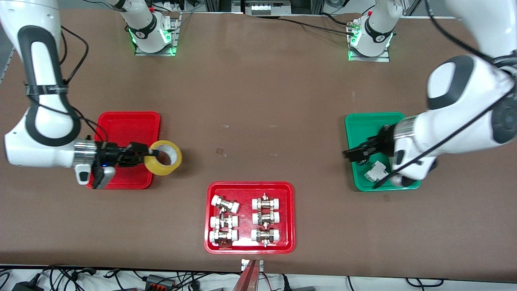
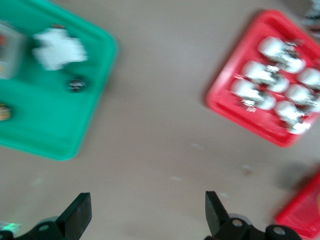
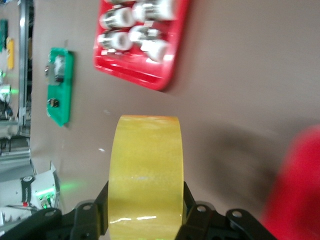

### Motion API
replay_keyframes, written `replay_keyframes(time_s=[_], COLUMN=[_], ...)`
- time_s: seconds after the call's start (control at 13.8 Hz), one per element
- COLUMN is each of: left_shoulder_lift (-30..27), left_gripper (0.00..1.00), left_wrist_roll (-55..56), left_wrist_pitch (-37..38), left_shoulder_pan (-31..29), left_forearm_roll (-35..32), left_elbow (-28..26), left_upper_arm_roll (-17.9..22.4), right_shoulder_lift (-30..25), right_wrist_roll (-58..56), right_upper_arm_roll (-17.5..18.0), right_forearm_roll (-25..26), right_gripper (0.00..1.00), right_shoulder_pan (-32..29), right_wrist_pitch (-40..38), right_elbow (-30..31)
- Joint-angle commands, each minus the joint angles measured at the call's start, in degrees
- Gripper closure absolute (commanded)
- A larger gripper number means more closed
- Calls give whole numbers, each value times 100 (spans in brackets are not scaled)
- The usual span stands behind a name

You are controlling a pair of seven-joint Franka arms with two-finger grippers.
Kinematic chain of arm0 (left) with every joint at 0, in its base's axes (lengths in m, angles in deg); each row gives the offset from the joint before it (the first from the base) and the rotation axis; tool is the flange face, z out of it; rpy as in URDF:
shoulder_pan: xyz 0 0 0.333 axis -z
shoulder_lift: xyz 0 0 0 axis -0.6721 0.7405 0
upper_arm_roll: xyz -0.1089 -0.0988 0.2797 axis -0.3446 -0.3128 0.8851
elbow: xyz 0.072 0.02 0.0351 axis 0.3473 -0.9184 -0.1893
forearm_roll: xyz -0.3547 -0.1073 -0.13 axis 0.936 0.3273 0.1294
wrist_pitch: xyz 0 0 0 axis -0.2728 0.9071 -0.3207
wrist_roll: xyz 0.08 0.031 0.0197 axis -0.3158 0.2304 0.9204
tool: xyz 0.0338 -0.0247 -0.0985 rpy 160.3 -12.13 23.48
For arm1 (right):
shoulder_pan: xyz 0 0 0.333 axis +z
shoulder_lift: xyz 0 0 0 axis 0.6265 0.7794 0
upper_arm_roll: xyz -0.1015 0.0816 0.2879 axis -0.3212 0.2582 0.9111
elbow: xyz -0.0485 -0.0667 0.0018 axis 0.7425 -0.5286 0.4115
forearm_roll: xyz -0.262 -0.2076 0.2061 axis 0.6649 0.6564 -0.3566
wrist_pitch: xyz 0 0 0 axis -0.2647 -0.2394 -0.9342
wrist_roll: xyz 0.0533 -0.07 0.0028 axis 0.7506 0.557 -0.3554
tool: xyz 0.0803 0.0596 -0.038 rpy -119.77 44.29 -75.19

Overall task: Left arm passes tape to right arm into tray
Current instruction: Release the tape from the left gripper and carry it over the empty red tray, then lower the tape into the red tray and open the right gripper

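Observation:
My right gripper (image 1: 153, 152) is shut on the tape (image 1: 163, 157), a yellowish ring held on edge. It hangs over the narrower red tray's (image 1: 129, 125) edge that faces the table's middle, partly over bare table. In the right wrist view the tape (image 3: 146, 175) fills the space between the fingers (image 3: 95, 210), and the tray is a red blur (image 3: 295, 185). My left gripper (image 1: 349, 155) is open and empty over the green tray (image 1: 363, 121). Its fingers (image 2: 80, 215) stand wide apart over bare table in the left wrist view.
A wider red tray (image 1: 250, 186) with several white and metal pipe fittings lies nearer the front camera, mid-table. It also shows in both wrist views (image 2: 235, 105) (image 3: 150, 75). The green tray (image 2: 45, 125) holds a white part (image 1: 375, 171) and small items.

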Motion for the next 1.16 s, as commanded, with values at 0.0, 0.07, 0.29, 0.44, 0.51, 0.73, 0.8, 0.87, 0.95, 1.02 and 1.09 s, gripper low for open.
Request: replay_keyframes(time_s=[0.0,0.07,0.29,0.44,0.51,0.73,0.8,0.87,0.95,1.02,1.09], left_shoulder_lift=[-321,-321,-784,-1058,-1172,-2110,-2418,-2500,-2475,-2422,-2335], left_gripper=[0,0,0,0,0,0,0,0,0,0,0], left_wrist_roll=[-364,-968,-2474,-2530,-2538,-2495,-2494,-2520,-2616,-2739,-2923], left_wrist_pitch=[538,582,644,609,609,-229,-617,-665,-683,-691,-718], left_shoulder_pan=[-403,-430,-378,-483,-474,-492,-614,-763,-825,-826,-817], left_forearm_roll=[-586,-910,-2281,-2267,-2267,-2232,-2075,-1856,-1802,-1793,-1793], left_elbow=[-124,-97,-463,-852,-1088,-2552,-3071,-3155,-3095,-2990,-2858], left_upper_arm_roll=[-84,-93,-198,-207,-216,-295,-278,-278,-278,-243,-234], right_shoulder_lift=[-14,90,381,582,644,811,882,926,952,961,970], right_wrist_roll=[14,23,373,463,384,331,331,331,331,339,331], right_upper_arm_roll=[121,121,121,121,121,121,121,121,121,121,121], right_forearm_roll=[73,73,55,-6,2,2,-6,2,2,2,72], right_gripper=[72,72,72,72,72,69,69,69,54,1,0], right_shoulder_pan=[-715,-979,-1560,-1789,-1825,-1860,-1860,-1860,-1860,-1852,-1825], right_wrist_pitch=[-301,-415,-942,-1128,-1137,-1076,-1067,-1058,-1049,-1023,-953], right_elbow=[153,162,162,162,145,118,118,118,110,110,101])
